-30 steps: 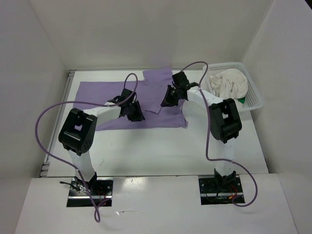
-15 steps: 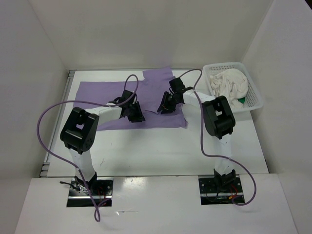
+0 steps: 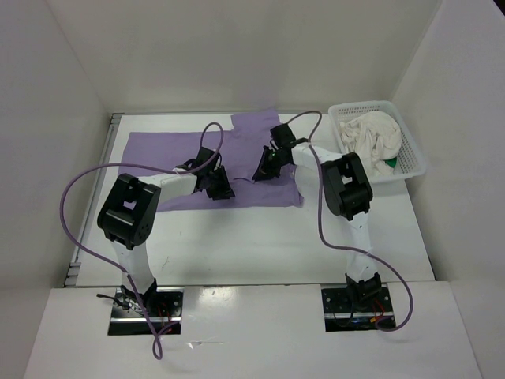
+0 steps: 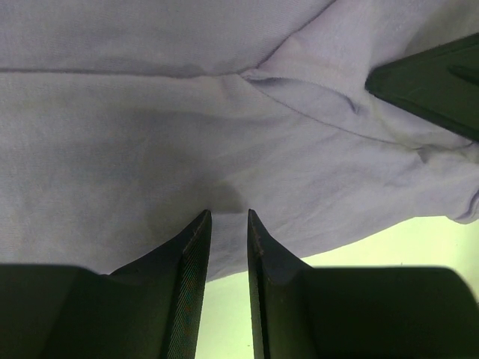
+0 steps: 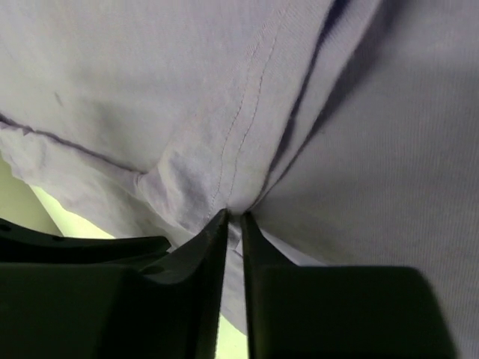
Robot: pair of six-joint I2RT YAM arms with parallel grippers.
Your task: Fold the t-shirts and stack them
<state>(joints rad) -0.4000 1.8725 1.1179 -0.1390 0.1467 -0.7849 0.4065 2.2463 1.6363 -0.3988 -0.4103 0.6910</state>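
The lavender t-shirt (image 3: 166,154) lies spread across the back of the table, with one flap turned up at the rear (image 3: 256,126). My left gripper (image 3: 219,186) rests on its front part. In the left wrist view the jaws (image 4: 227,213) stand slightly open, and flat cloth and the shirt's hem show between them. My right gripper (image 3: 264,169) is shut, pinching a ridge of the lavender cloth (image 5: 247,134) beside a seam, and wrinkles run into its fingertips (image 5: 233,215). The cream t-shirt (image 3: 369,136) lies bunched in the basket, and a bit of the green t-shirt (image 3: 391,164) shows beneath it.
A white mesh basket (image 3: 413,156) stands at the back right, against the wall. White walls close in the table on the left, back and right. Purple cables loop above both arms. Bare table (image 3: 237,245) lies in front of the shirt.
My right gripper has shifted left along the shirt and stayed shut. Its elbow has swung left. The left arm has not moved.
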